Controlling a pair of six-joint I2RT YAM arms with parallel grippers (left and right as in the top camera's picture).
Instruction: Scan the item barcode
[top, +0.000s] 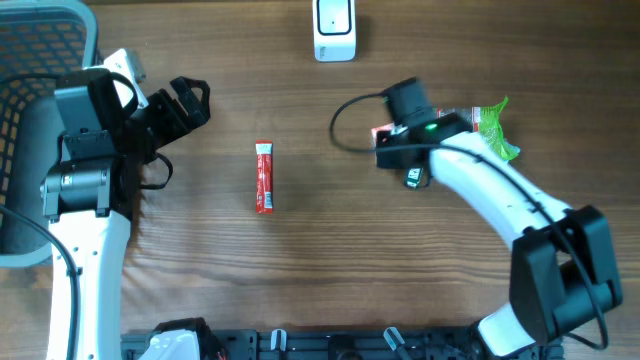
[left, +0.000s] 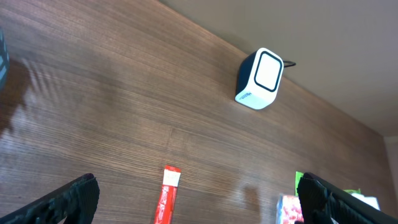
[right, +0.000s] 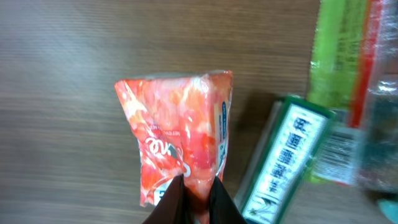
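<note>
print on red packet (right: 180, 137), green box (right: 283, 155), illegible

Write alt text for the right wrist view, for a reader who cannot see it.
The right gripper pinches the lower edge of a crinkled red and white packet, with the wooden table behind it. To the packet's right lies a green and white box, and a green-edged clear wrapper fills the frame's right edge.
</note>
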